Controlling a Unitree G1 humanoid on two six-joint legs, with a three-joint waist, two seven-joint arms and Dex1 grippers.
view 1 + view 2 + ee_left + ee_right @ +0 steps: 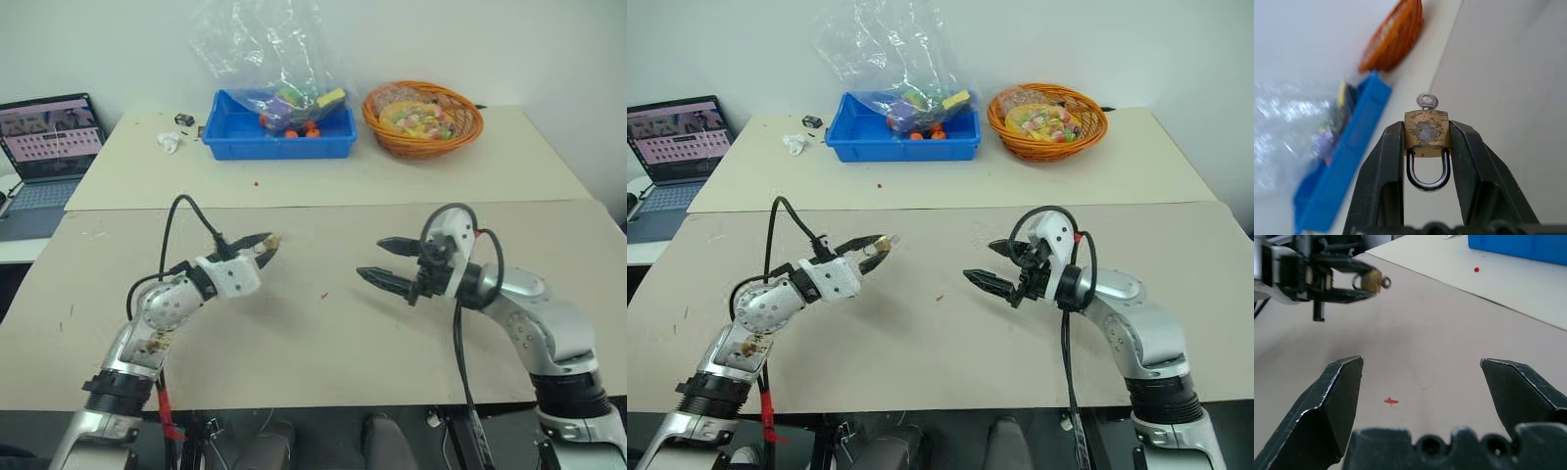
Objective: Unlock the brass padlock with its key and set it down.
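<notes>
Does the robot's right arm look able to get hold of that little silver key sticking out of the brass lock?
Probably yes. The left gripper holds the small brass padlock above the table, with the silvery key poking out towards the open right gripper. Only bare beige tabletop lies between them, but the key is tiny.

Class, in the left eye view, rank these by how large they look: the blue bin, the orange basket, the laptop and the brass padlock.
1. blue bin
2. orange basket and laptop, too alike to separate; the laptop is cut off by the frame edge
3. brass padlock, tiny, in the left claw
</notes>
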